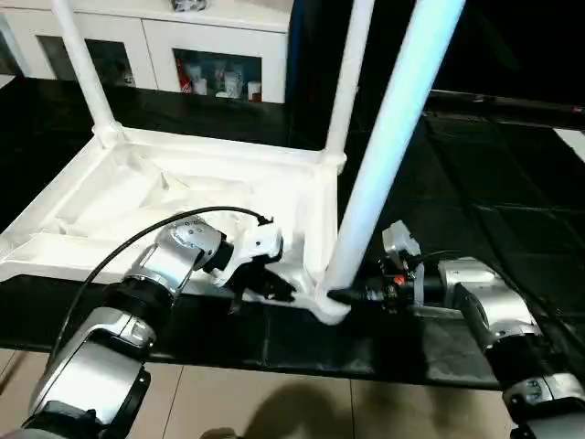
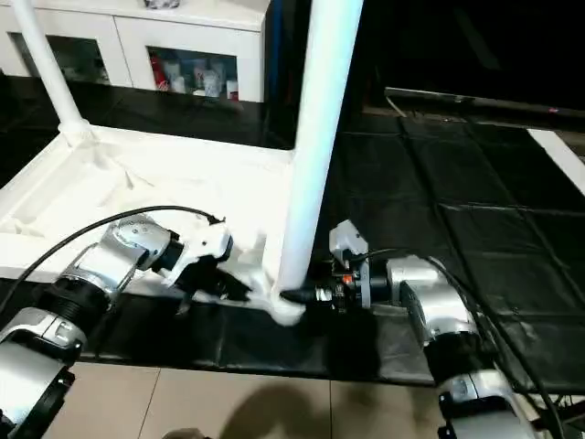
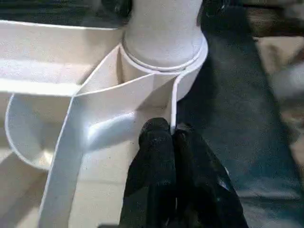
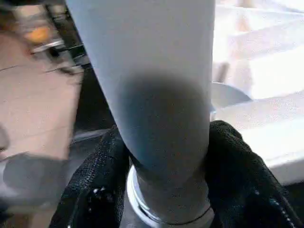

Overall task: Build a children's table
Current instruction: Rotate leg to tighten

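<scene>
Children's table on black mat

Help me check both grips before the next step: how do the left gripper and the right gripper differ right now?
The left gripper is pinched shut on the thin rim of the table top; the right gripper straddles the round near leg, its fingers spread to the leg's width. The left reaches in from inside the upturned top, the right from outside the corner. Both work at the same near corner socket.

Near leg (upper end) cut off above.
</scene>
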